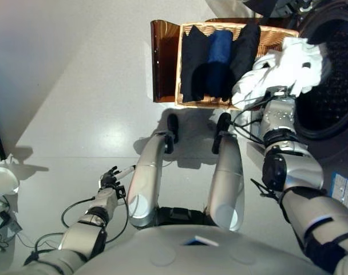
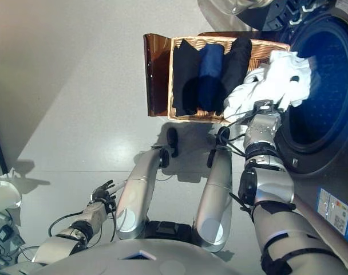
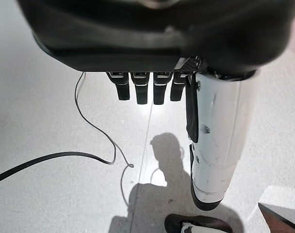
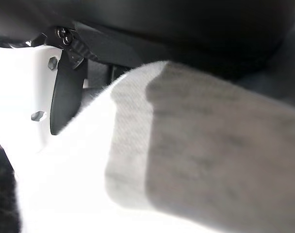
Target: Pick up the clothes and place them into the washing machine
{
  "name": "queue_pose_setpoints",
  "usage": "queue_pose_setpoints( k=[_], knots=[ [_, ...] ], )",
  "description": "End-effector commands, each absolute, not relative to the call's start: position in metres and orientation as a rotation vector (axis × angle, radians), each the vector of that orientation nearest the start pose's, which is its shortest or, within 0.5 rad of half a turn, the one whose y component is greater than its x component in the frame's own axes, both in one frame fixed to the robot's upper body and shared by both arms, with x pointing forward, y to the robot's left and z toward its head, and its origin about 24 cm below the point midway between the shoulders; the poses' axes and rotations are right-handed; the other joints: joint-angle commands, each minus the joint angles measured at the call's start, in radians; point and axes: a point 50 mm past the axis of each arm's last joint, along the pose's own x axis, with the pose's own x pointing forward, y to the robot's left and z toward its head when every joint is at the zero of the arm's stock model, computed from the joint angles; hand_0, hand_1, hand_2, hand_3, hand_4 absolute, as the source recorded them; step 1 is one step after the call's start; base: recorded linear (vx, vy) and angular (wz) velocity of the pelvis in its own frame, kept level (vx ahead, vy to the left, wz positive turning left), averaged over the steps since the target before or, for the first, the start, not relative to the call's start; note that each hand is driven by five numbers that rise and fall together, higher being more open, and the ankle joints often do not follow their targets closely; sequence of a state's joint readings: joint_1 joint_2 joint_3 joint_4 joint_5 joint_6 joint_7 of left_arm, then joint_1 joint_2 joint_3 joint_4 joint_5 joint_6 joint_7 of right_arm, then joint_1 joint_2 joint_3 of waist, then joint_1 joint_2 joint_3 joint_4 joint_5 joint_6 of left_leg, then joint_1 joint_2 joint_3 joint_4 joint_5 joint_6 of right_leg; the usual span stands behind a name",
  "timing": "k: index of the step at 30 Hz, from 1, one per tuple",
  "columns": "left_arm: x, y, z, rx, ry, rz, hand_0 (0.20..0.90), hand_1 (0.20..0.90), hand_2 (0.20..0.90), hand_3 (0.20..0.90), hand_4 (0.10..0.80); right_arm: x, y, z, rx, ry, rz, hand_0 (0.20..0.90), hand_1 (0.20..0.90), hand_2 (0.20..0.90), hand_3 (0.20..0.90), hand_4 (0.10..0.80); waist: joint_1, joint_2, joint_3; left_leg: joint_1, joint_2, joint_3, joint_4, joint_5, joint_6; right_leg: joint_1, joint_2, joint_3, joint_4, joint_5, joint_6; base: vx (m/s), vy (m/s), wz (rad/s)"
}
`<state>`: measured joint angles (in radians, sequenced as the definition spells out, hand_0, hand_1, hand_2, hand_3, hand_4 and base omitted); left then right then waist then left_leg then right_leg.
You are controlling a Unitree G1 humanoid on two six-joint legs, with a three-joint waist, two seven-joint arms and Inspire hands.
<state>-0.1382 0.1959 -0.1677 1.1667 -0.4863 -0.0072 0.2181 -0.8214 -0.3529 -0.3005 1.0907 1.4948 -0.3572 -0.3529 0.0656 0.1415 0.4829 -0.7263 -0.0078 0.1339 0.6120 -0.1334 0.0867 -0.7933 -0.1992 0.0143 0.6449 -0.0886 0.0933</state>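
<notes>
1. One white garment [image 1: 283,69], bunched, sits at the upper right of the frame, its long axis running from the wicker basket [image 1: 277,35] corner up toward the washing machine drum [image 1: 334,86].
2. The right hand [image 4: 65,92] is wrapped in that cloth, clutching it.
3. Dark clothes [image 1: 217,60] lie upright in the basket.
4. The left hand [image 1: 109,179], lower left, hangs slack-fingered and empty.

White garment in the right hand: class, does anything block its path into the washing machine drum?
Nothing visible does. The right hand holds the white garment right at the washing machine's open drum, beside the wicker basket.
</notes>
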Motion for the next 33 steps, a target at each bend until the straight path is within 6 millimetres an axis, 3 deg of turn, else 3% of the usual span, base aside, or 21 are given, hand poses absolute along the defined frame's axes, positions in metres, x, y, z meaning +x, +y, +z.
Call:
queue_pose_setpoints(
  k=[1,3,4,11,16,22,25,30,33],
  knots=[
    [0.117,0.249,-0.150,0.069,1.123,0.505,0.900,0.900,0.900,0.900,0.800,0.345,-0.353,0.162,1.393,-0.553,-0.891,0.200,0.200,0.200,0.200,0.300,0.001,0.017,-0.103,-0.013,0.014,-0.032,0.007,-0.026,-0.115,0.062,-0.026,0.034,0.068,-0.144,-0.003,0.010,0.027,0.16],
    [0.119,0.251,-0.149,0.079,1.120,0.502,0.900,0.900,0.900,0.900,0.800,0.338,-0.366,0.174,1.385,-0.624,-0.906,0.200,0.200,0.200,0.200,0.300,-0.002,0.018,-0.113,-0.007,0.009,-0.029,-0.002,-0.028,-0.114,0.063,-0.029,0.034,0.063,-0.142,-0.001,-0.038,0.041,0.08],
    [0.119,0.250,-0.149,0.079,1.120,0.501,0.900,0.900,0.900,0.900,0.800,0.338,-0.367,0.174,1.385,-0.626,-0.907,0.200,0.200,0.200,0.200,0.300,-0.002,0.020,-0.108,-0.016,0.010,-0.024,-0.008,-0.004,-0.108,0.054,-0.031,0.030,0.057,-0.118,-0.003,-0.002,0.039,0.02],
    [0.117,0.250,-0.150,0.084,1.127,0.503,0.900,0.900,0.900,0.900,0.800,0.322,-0.385,0.178,1.407,-0.704,-0.976,0.200,0.200,0.200,0.200,0.300,-0.008,0.019,-0.125,0.011,0.004,-0.023,-0.031,-0.019,-0.110,0.072,-0.031,0.041,0.041,-0.125,0.006,0.005,0.019,0.02],
    [0.115,0.248,-0.151,0.087,1.135,0.503,0.900,0.900,0.900,0.900,0.800,0.307,-0.406,0.186,1.406,-0.760,-1.048,0.200,0.200,0.200,0.200,0.300,-0.009,0.034,-0.131,-0.005,-0.002,-0.013,-0.041,0.005,-0.105,0.059,-0.040,0.045,0.027,-0.101,0.008,-0.038,0.024,-0.02],
    [0.109,0.245,-0.154,0.077,1.156,0.506,0.900,0.900,0.900,0.900,0.800,0.286,-0.425,0.159,1.438,-0.706,-1.211,0.200,0.200,0.200,0.200,0.300,-0.014,0.054,-0.139,-0.010,-0.005,-0.007,-0.047,0.006,-0.104,0.046,-0.043,0.052,0.028,-0.101,0.010,0.000,0.000,0.00],
    [0.105,0.244,-0.155,0.070,1.169,0.507,0.900,0.900,0.900,0.900,0.800,0.281,-0.428,0.155,1.433,-0.694,-1.242,0.200,0.200,0.200,0.200,0.300,-0.019,0.067,-0.140,-0.009,-0.007,0.002,-0.048,0.007,-0.103,0.041,-0.046,0.064,0.029,-0.101,0.011,0.001,0.032,-0.02],
    [0.101,0.244,-0.156,0.064,1.172,0.515,0.900,0.900,0.900,0.900,0.800,0.271,-0.440,0.173,1.365,-0.745,-1.241,0.200,0.200,0.200,0.200,0.300,-0.024,0.088,-0.145,0.006,-0.012,0.018,-0.061,0.007,-0.101,0.042,-0.052,0.080,0.026,-0.098,0.015,0.014,0.034,-0.05],
    [0.101,0.244,-0.155,0.073,1.166,0.505,0.900,0.900,0.900,0.900,0.800,0.262,-0.450,0.200,1.301,-0.826,-1.217,0.200,0.200,0.200,0.200,0.300,-0.026,0.099,-0.149,0.004,-0.013,0.026,-0.068,0.013,-0.100,0.031,-0.056,0.090,0.025,-0.096,0.017,-0.009,0.027,-0.15]
  ],
)
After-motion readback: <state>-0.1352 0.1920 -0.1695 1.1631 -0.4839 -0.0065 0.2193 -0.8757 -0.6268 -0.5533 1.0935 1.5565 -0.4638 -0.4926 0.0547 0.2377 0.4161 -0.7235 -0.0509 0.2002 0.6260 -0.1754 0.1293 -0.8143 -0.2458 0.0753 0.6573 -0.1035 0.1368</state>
